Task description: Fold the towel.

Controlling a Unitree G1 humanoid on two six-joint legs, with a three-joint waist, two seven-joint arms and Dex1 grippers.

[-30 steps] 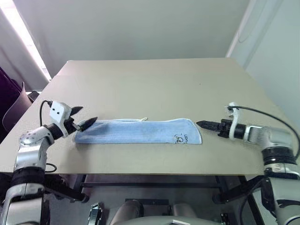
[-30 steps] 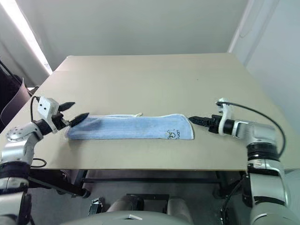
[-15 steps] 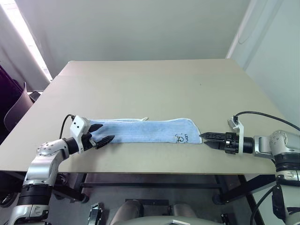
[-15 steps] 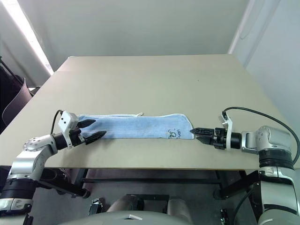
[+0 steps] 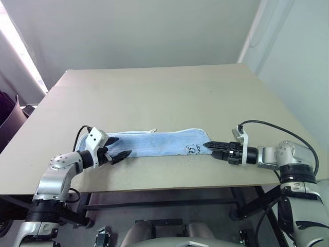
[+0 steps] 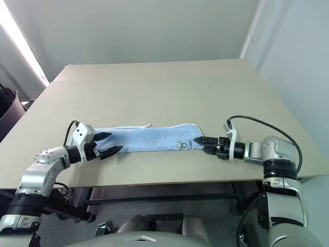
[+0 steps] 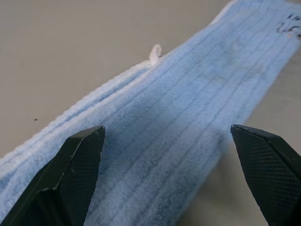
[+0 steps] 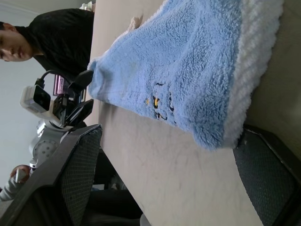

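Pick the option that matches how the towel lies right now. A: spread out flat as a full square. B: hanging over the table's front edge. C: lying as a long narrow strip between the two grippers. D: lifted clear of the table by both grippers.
C: the towel lies flat on the table as a long narrow strip, with the open left gripper at one end and the open right gripper at the other.

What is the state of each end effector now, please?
Left end effector: open, at the left end of the towel, holding nothing.
Right end effector: open, at the towel's right end, holding nothing.
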